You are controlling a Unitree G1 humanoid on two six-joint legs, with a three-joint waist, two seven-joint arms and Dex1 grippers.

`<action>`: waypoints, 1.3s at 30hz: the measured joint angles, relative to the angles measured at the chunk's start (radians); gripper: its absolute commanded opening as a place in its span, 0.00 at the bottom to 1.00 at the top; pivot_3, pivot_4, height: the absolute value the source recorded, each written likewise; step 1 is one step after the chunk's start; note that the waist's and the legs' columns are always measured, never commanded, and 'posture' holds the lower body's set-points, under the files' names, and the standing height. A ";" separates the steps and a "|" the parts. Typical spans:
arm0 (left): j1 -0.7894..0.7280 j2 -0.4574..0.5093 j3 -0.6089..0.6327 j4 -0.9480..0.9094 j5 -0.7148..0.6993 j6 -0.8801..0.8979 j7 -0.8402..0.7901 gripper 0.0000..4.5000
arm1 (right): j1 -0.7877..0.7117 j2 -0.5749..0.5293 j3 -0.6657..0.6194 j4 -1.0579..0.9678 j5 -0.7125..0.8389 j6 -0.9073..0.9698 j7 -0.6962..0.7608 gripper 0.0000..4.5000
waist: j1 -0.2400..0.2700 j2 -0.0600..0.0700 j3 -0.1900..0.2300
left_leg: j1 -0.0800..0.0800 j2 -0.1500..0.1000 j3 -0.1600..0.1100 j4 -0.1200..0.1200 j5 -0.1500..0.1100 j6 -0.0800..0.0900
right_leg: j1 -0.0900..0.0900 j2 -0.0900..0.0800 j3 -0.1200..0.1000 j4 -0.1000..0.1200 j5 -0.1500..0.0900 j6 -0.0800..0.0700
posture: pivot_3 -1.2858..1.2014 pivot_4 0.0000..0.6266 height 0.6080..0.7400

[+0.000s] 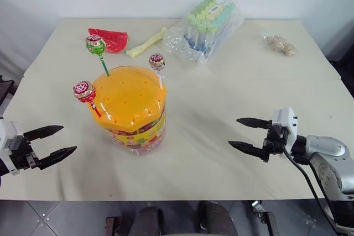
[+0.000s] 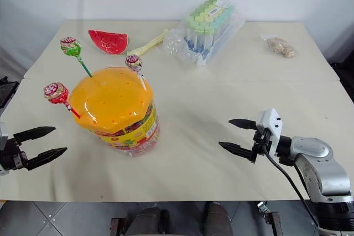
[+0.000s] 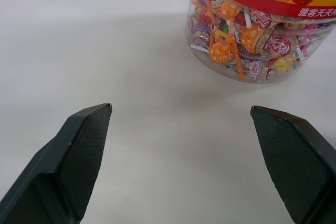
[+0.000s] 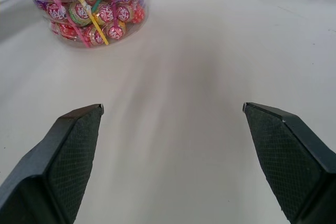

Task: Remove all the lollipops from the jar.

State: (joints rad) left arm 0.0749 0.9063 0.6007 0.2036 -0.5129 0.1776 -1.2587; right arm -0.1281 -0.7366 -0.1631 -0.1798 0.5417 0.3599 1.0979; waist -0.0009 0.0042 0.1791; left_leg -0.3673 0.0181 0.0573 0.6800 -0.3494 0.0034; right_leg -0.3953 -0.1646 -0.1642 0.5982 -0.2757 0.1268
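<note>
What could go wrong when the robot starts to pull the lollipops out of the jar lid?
The lollipops' sticks are thin, so an open pincer may close beside one, like the red lollipop, and miss. The jar stands free on the table; a sideways pull could tip or drag it.

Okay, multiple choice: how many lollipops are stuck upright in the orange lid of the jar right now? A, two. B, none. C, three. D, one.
C: three lollipops stand in the holes of the orange lid of the jar: a red one at its left edge, a green-and-red one behind it, and a pink-purple one at the far right.
</note>
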 measured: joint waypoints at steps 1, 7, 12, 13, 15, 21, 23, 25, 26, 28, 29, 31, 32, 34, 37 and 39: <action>0.000 0.000 0.000 -0.002 -0.002 0.006 -0.003 1.00 | -0.004 0.000 0.000 0.000 0.000 0.002 0.000 0.99 | 0.000 0.000 0.000 | 0.000 0.000 0.000 0.000 0.000 0.000 | 0.000 0.000 0.000 0.000 0.000 0.000 | 0.52 0.24 1.00; 0.007 0.009 0.004 -0.046 -0.013 0.073 0.017 1.00 | -0.018 0.000 0.000 0.000 0.008 0.013 0.001 0.99 | 0.000 0.000 0.000 | 0.000 0.000 0.001 0.000 0.000 0.000 | 0.000 0.000 0.001 0.001 0.000 0.000 | 0.52 0.24 1.00; 0.066 0.019 0.050 -0.168 -0.044 0.172 0.042 1.00 | -0.040 -0.009 0.000 0.001 0.018 0.014 0.020 0.99 | -0.001 -0.001 0.000 | 0.000 0.001 0.001 0.001 -0.001 0.000 | -0.001 0.000 0.002 0.001 0.000 0.000 | 0.52 0.24 1.00; 0.073 0.026 0.073 -0.193 -0.055 0.181 0.038 1.00 | -0.051 -0.013 0.000 0.001 0.021 0.014 0.028 0.99 | -0.001 -0.001 0.000 | 0.000 0.001 0.002 0.001 -0.001 0.000 | -0.001 0.000 0.002 0.001 0.000 0.000 | 0.52 0.24 1.00; 0.083 0.053 0.133 -0.231 -0.081 0.182 0.009 1.00 | -0.057 -0.034 -0.001 0.001 0.034 0.014 0.052 0.99 | -0.001 -0.001 0.000 | 0.000 0.001 0.002 0.001 -0.001 0.000 | -0.001 0.000 0.002 0.001 0.000 0.000 | 0.52 0.24 1.00; 0.043 0.098 0.219 -0.364 -0.182 0.229 -0.019 1.00 | -0.063 -0.073 -0.007 -0.069 0.113 0.040 0.124 0.99 | 0.003 0.000 0.001 | 0.000 0.001 0.003 0.002 -0.001 0.000 | -0.001 0.000 0.003 0.001 0.000 0.000 | 0.52 0.24 1.00; 0.032 0.106 0.224 -0.405 -0.211 0.252 -0.017 1.00 | -0.067 -0.083 -0.027 -0.115 0.152 0.056 0.131 0.99 | 0.002 0.000 0.001 | 0.000 0.001 0.003 0.002 -0.002 0.000 | -0.001 0.000 0.004 0.001 0.000 0.000 | 0.52 0.24 1.00; 0.032 0.112 0.226 -0.437 -0.236 0.277 -0.023 1.00 | -0.066 -0.099 -0.047 -0.158 0.195 0.080 0.134 0.99 | 0.001 0.001 0.001 | 0.000 0.001 0.003 0.002 -0.002 0.000 | -0.001 0.001 0.004 0.001 0.000 0.000 | 0.52 0.24 1.00; 0.030 0.116 0.226 -0.454 -0.249 0.288 -0.028 1.00 | -0.066 -0.109 -0.057 -0.184 0.220 0.094 0.136 0.99 | 0.001 0.001 0.001 | 0.000 0.001 0.003 0.002 -0.002 0.000 | -0.001 0.001 0.004 0.001 0.000 0.000 | 0.52 0.24 1.00; 0.006 0.123 0.223 -0.478 -0.282 0.303 -0.033 1.00 | -0.070 -0.124 -0.079 -0.223 0.270 0.123 0.134 0.99 | 0.001 0.000 0.002 | 0.000 0.001 0.003 0.002 -0.002 0.000 | -0.001 0.001 0.004 0.001 0.000 0.000 | 0.52 0.24 1.00; -0.028 0.128 0.220 -0.480 -0.309 0.315 -0.031 1.00 | -0.089 -0.128 -0.088 -0.241 0.308 0.146 0.127 0.99 | 0.001 0.000 0.002 | 0.000 0.002 0.003 0.002 -0.002 0.000 | -0.001 0.001 0.004 0.002 0.000 0.000 | 0.52 0.24 1.00; -0.084 0.150 0.209 -0.493 -0.345 0.324 -0.032 1.00 | -0.127 -0.135 -0.112 -0.286 0.387 0.180 0.109 0.99 | 0.001 0.000 0.002 | 0.001 0.002 0.003 0.002 -0.002 0.000 | -0.001 0.001 0.005 0.002 0.000 0.000 | 0.52 0.24 1.00; -0.112 0.161 0.196 -0.506 -0.354 0.325 -0.031 1.00 | -0.147 -0.137 -0.126 -0.307 0.428 0.196 0.097 0.99 | 0.001 0.000 0.002 | 0.001 0.002 0.003 0.002 -0.002 0.000 | -0.001 0.001 0.005 0.002 0.000 0.000 | 0.52 0.24 1.00; -0.174 0.160 0.155 -0.511 -0.381 0.328 -0.018 1.00 | -0.180 -0.139 -0.136 -0.329 0.489 0.227 0.068 0.99 | 0.002 0.000 0.002 | 0.001 0.001 0.004 0.002 -0.002 0.000 | -0.001 0.001 0.005 0.002 0.000 0.000 | 0.52 0.24 1.00; -0.234 0.135 0.091 -0.515 -0.422 0.338 0.002 1.00 | -0.210 -0.139 -0.137 -0.350 0.548 0.257 0.031 0.99 | 0.003 0.000 0.002 | 0.001 0.001 0.004 0.003 -0.002 0.000 | -0.001 0.001 0.005 0.002 0.000 0.000 | 0.52 0.24 1.00; -0.242 0.121 0.055 -0.515 -0.434 0.347 0.003 1.00 | -0.211 -0.139 -0.136 -0.371 0.578 0.271 0.016 0.99 | 0.003 0.000 0.002 | 0.001 0.001 0.004 0.003 -0.002 0.000 | -0.001 0.001 0.005 0.002 0.000 0.000 | 0.52 0.24 1.00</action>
State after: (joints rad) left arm -0.1675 1.0276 0.6555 -0.3114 -0.9469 0.5248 -1.2561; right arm -0.3386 -0.8757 -0.2990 -0.5512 1.1196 0.6311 1.1140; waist 0.0021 0.0042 0.1811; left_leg -0.3663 0.0193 0.0611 0.6826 -0.3513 0.0034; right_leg -0.3964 -0.1635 -0.1592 0.6006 -0.2754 0.1269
